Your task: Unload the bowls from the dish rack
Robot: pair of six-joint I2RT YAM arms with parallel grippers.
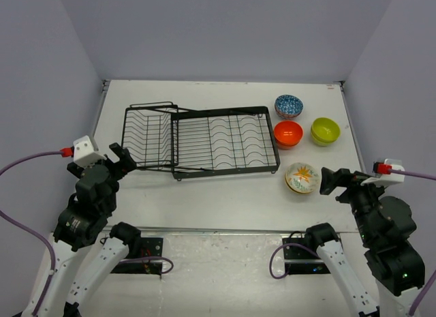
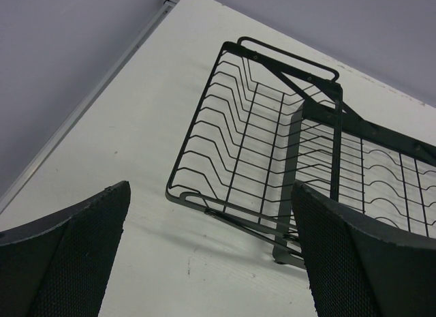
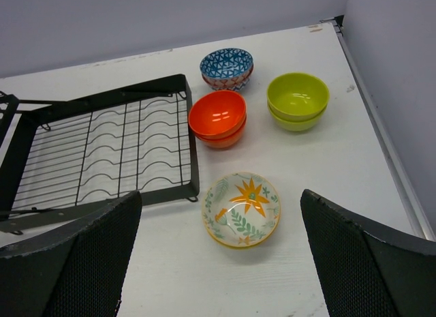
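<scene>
The black wire dish rack [image 1: 201, 141] lies on the white table with no bowls in it; it also shows in the left wrist view [image 2: 286, 160] and right wrist view [image 3: 102, 153]. To its right stand four stacks of two bowls, topped by the blue-and-white patterned bowl [image 1: 289, 106], the orange bowl [image 1: 288, 134], the lime green bowl [image 1: 325, 131] and the cream floral bowl [image 1: 302, 178]. In the right wrist view they show as blue [image 3: 226, 67], orange [image 3: 217, 117], green [image 3: 298, 101] and floral [image 3: 242, 208]. My left gripper [image 1: 120, 159] is open and empty at the rack's near left corner. My right gripper [image 1: 332, 180] is open and empty just right of the floral bowl.
The table's right edge [image 3: 395, 167] and the purple wall run close to the bowls. The table's left edge [image 2: 88, 106] lies beside the rack's basket end. Both arm bases sit at the near edge.
</scene>
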